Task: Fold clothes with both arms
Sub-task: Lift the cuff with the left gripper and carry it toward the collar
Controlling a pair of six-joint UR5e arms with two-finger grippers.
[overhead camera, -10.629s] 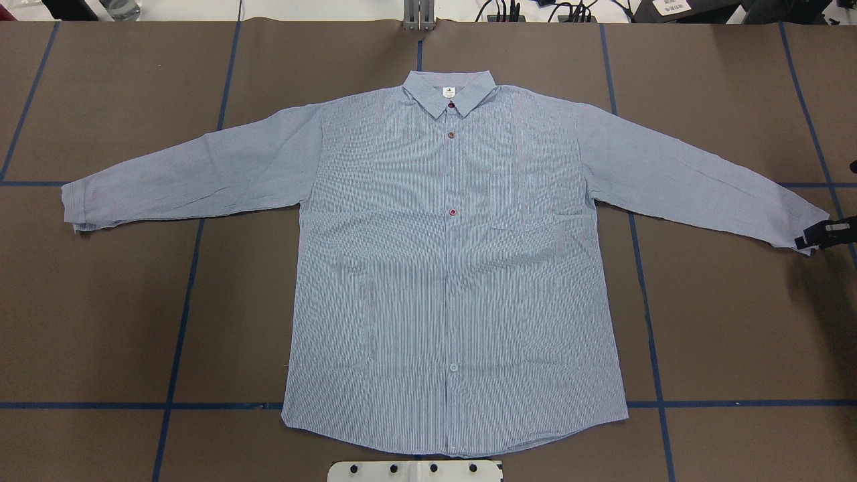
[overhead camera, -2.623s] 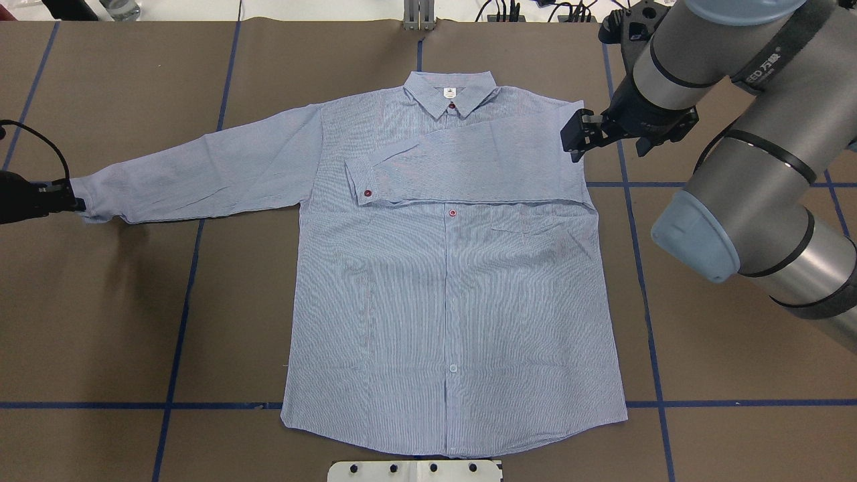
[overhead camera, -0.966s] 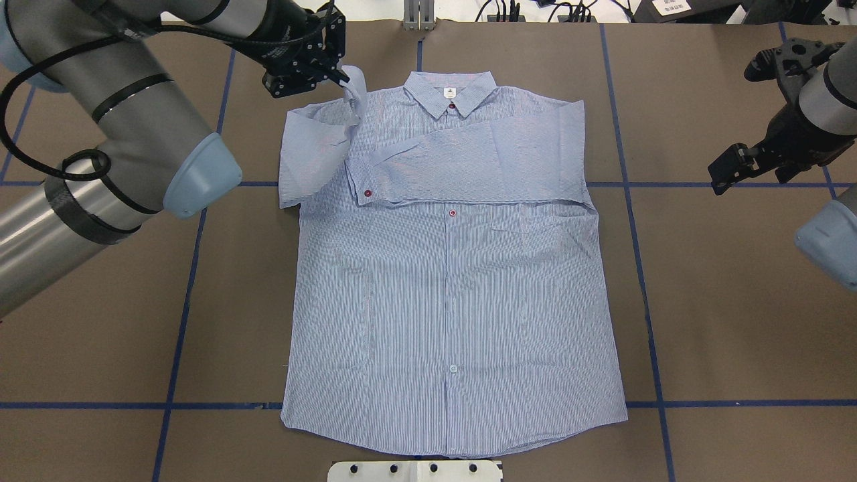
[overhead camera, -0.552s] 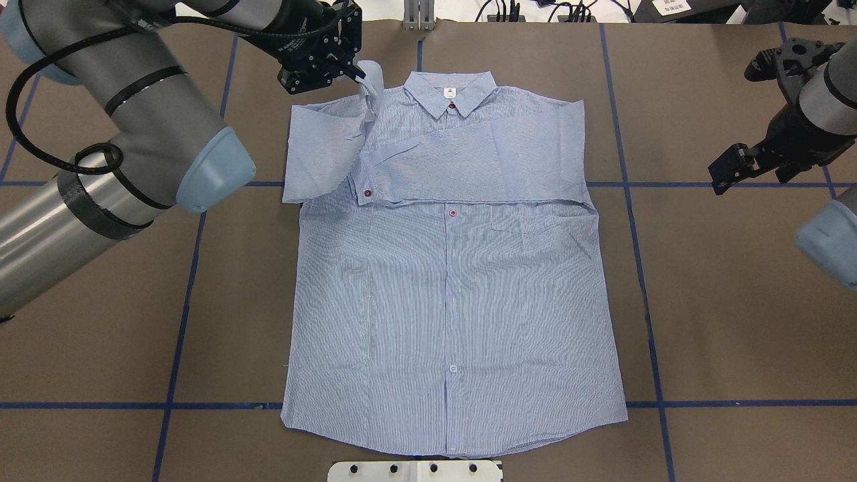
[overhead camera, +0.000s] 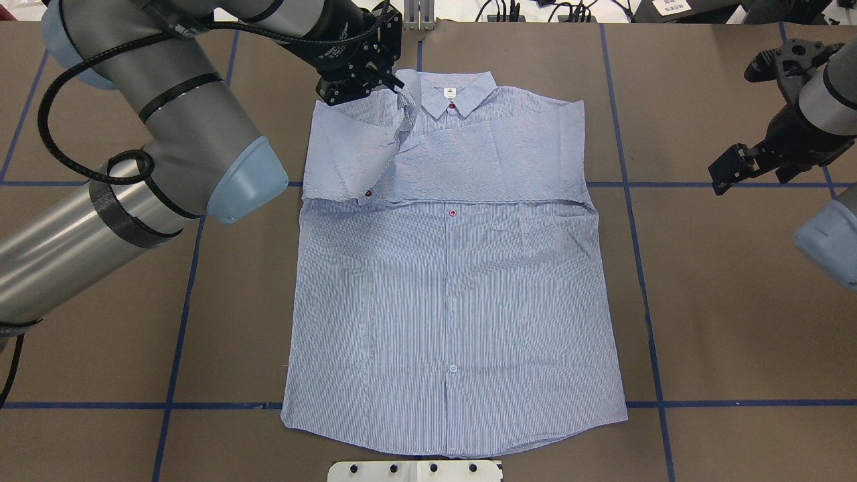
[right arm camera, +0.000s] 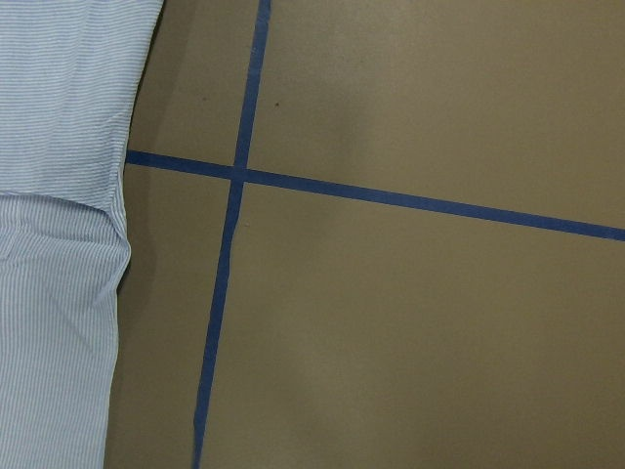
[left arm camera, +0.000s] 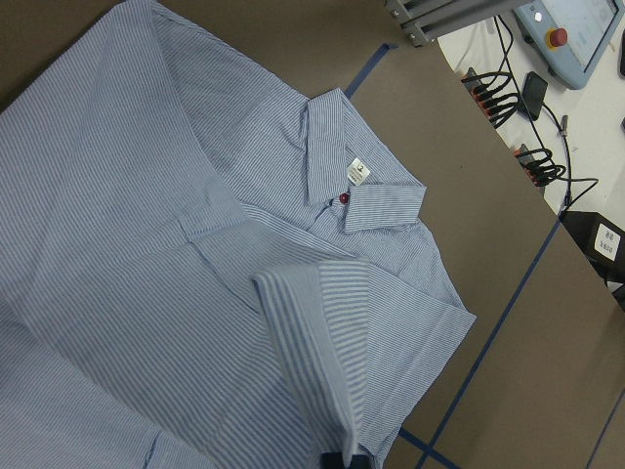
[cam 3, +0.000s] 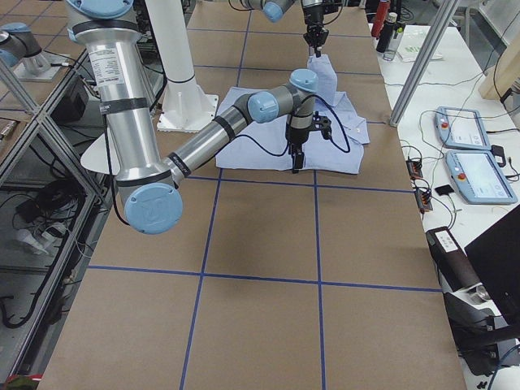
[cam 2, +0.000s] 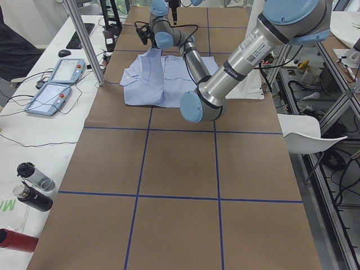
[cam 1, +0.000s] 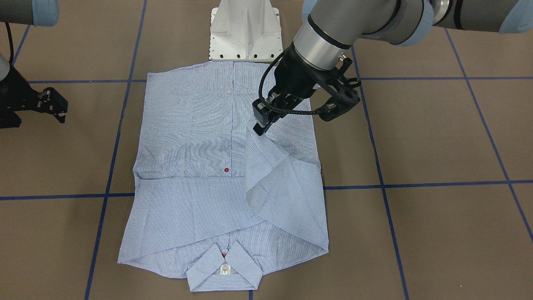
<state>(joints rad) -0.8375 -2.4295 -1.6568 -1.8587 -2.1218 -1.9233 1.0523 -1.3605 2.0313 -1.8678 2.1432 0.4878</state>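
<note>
One sleeve (overhead camera: 348,157) clenched in left claw (overhead camera: 400,86) | left arm (overhead camera: 167,127) reaching over shirt (overhead camera: 448,301) | right claw (overhead camera: 723,171) released (hovering aside)

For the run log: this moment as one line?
left gripper: shut on sleeve cuff, raised above shirt | right gripper: open, clear of shirt | other sleeve: folded flat across chest

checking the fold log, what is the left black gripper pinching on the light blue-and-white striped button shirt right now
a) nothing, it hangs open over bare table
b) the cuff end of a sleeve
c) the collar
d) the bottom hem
b: the left gripper is shut on the cuff end of the sleeve, holding it raised over the light blue-and-white striped shirt, beside the collar.
</note>
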